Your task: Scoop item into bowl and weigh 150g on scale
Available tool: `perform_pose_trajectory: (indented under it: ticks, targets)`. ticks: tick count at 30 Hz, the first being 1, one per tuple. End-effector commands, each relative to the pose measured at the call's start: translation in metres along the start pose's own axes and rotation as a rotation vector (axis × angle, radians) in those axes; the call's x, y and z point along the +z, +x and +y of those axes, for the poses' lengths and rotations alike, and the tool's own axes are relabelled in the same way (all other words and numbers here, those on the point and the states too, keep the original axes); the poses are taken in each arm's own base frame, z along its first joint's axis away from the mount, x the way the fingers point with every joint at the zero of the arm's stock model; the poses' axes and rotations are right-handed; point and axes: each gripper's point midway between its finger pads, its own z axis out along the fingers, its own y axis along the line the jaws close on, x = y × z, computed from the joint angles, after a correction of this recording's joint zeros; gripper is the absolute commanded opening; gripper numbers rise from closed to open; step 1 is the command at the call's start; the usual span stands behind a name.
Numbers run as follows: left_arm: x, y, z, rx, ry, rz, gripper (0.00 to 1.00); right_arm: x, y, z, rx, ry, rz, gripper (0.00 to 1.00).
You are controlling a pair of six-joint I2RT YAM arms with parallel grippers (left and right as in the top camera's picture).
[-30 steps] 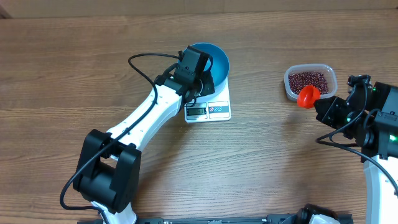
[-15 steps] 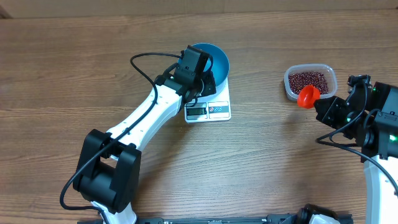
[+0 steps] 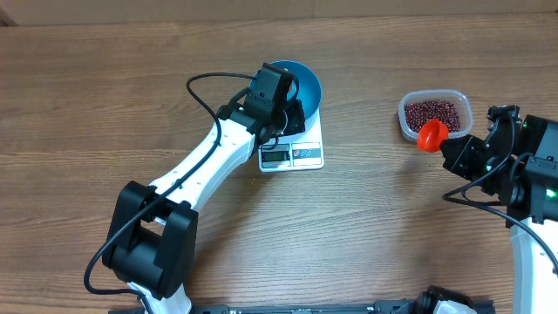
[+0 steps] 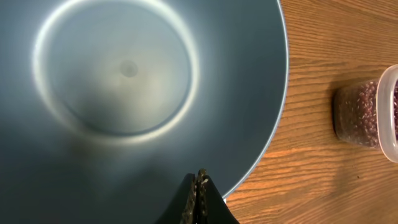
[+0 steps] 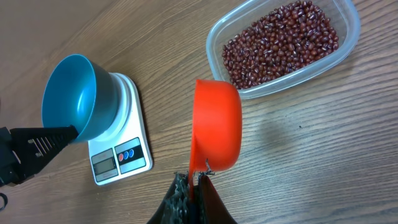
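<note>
The blue bowl [image 3: 307, 80] sits on the white scale [image 3: 293, 156]; in the right wrist view the bowl [image 5: 71, 93] and the scale [image 5: 118, 158] are at the left. My left gripper [image 3: 294, 113] is shut, its tips [image 4: 199, 182] over the inner wall of the bowl [image 4: 124, 93] just inside the rim, with nothing visible between them. The bowl holds no beans. The dark red beans [image 5: 280, 43] fill the clear tub [image 3: 406, 125]. My right gripper [image 5: 198, 179] is shut on the handle of the red scoop [image 5: 216, 124], which hangs beside the tub's near edge [image 3: 432, 133], its inside hidden.
The tub [image 4: 390, 112] shows at the right edge of the left wrist view. A black cable [image 3: 205, 80] loops over the left arm. Bare wooden table [image 3: 375, 209] lies between the scale and the right arm [image 3: 523, 166].
The cable loop on the left arm has crept slightly right. The left gripper has moved slightly right; the right gripper, the bowl and the scoop stay where they were.
</note>
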Motion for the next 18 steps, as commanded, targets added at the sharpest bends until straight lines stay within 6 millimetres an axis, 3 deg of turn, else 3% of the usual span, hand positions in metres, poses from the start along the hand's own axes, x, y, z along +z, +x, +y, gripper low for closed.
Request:
perform_pose_trajectory:
  ticks: [1,18]
  targets:
    - [0.0035,0.0028,-0.0112,0.042,0.042,0.02,0.04,-0.0058,-0.0079,0.0035,-0.009,-0.008,-0.026,0.04]
    - [0.004,0.0061,-0.0158,0.051,0.048,0.025,0.04,-0.0057,-0.0079,0.0035,-0.009,-0.008,-0.026,0.04]
